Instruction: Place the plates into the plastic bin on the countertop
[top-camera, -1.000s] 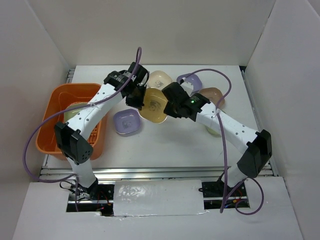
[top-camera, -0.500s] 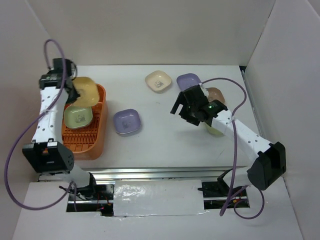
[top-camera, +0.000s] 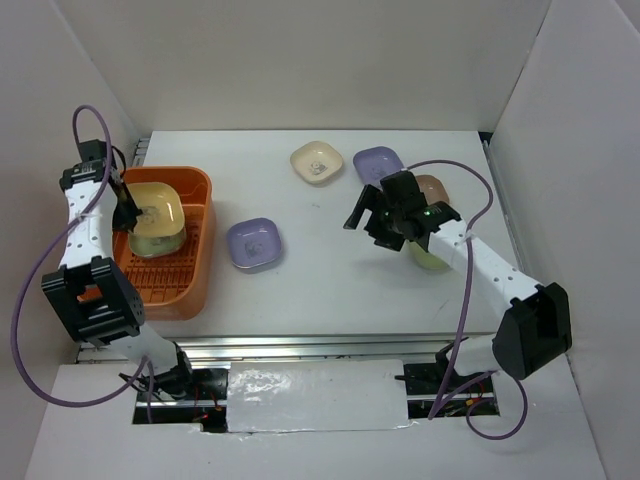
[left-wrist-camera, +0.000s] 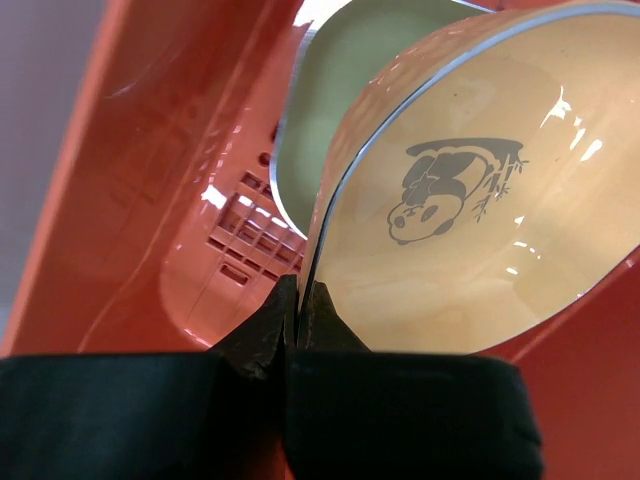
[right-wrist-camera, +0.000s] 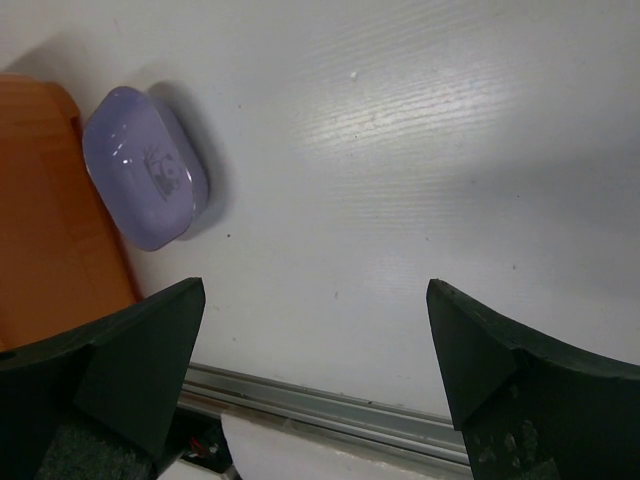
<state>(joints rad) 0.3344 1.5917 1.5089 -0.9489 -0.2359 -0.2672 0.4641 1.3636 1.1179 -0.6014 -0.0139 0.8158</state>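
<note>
Tilted plate over the bin: watch the release

Your left gripper (left-wrist-camera: 298, 300) is clamped tight on the thin rim of the glossy yellow rounded-square plate (left-wrist-camera: 470, 230), held inside the orange slatted plastic bin (top-camera: 201, 262), just above the pale green plate (left-wrist-camera: 325, 115) lying there; let go at this tilt and I judge it may drop edge-first, clatter on the green one, or come to rest leaning on the bin wall; a rim pinch could also slip. The plate's hollow, printed face points up and away from the pinched edge; being near square, it has no real long axis. Your right gripper (right-wrist-camera: 312, 300) gapes wide and empty above the white countertop (top-camera: 330, 290).
</note>
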